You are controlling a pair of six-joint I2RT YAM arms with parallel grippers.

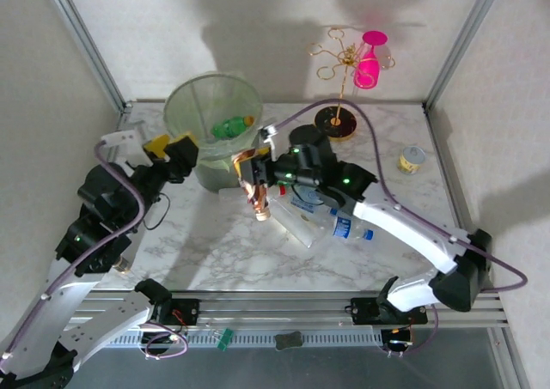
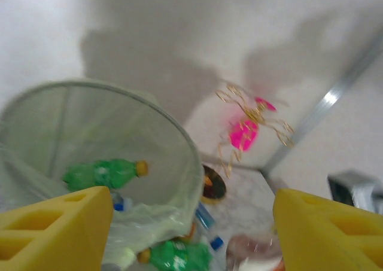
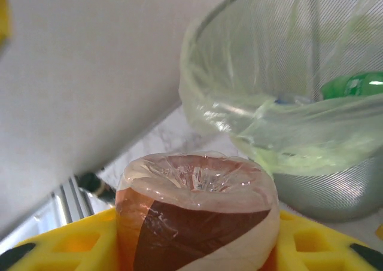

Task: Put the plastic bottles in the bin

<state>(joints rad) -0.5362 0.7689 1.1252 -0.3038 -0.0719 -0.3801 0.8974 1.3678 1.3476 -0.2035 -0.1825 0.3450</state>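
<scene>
No legible txt or nos.; bottle labels (image 1: pixel 344 227) too blurry.

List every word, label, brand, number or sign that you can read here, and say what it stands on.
No text can be read anywhere.
Green bottle in the bin: label blurred, unreadable.
Brown-labelled bottle: brown and white bands, no letters showing.
Clear bottle with a blue label: too small to read.
Small tin: yellow label, too small to read.

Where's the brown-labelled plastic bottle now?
The clear plastic bottle with a brown label is gripped in the right end effector, mid-table in the top view, beside the large translucent grey-green bin, on its near-right.
</scene>
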